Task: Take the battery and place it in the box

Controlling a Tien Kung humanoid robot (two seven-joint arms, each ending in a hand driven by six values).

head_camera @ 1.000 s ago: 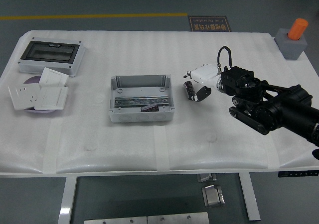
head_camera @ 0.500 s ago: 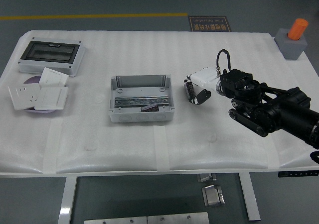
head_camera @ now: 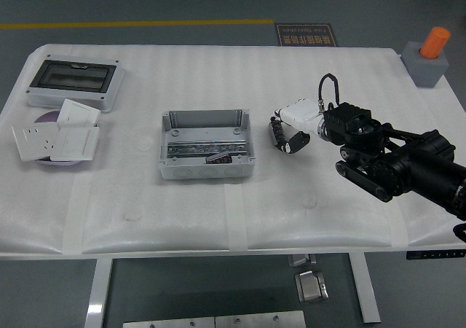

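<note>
The open grey box (head_camera: 206,144) stands at the table's middle, with a metal rail and a small dark part (head_camera: 218,156) inside. My right hand (head_camera: 285,133), white with dark fingers, reaches in from the right and is just right of the box. Its fingers are curled around the dark cylindrical battery (head_camera: 276,133), which sits low at the table's surface. I cannot tell whether the battery is lifted. The hand partly hides the battery. My left arm is not in view.
A grey enclosure with a dark window (head_camera: 73,82) stands at the far left. White switch plates (head_camera: 57,137) lie on a purple disc in front of it. A grey block with an orange cylinder (head_camera: 429,57) stands at the far right corner.
My right hand's fingers are about as far open around the battery as they were a second ago. The arm has shifted only slightly.
</note>
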